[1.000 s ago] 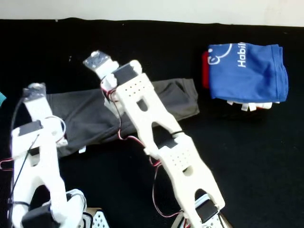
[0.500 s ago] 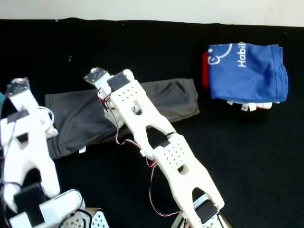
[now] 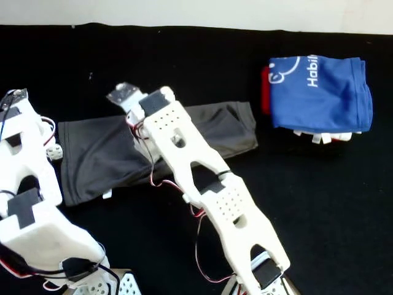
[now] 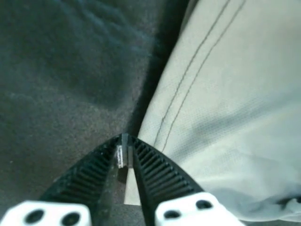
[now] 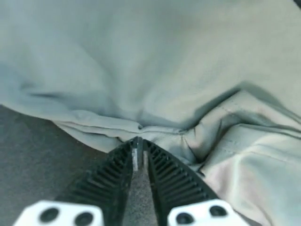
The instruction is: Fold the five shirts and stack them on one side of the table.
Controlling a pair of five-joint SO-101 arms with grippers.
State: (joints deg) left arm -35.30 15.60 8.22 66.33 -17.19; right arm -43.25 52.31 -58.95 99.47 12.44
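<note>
1. Left gripper (image 4: 123, 153): pressed together, tips at the grey shirt (image 4: 225, 94) hem, near the tabletop (image 3: 307, 203) left edge. Can't tell if it's got any cloth.
2. Right gripper (image 5: 139, 150): also closed, at the shirt's near edge, mid-length.
3. I'd say pinch both layers, lift level, and fold across evenly.
4. Folded stack (image 3: 319, 92), blue on top, sits toward the far right corner.

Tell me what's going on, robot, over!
Left end effector shut at edge of grey shirt. Right end effector shut at its edge too. Shirt lies apart from folded pile.
</note>
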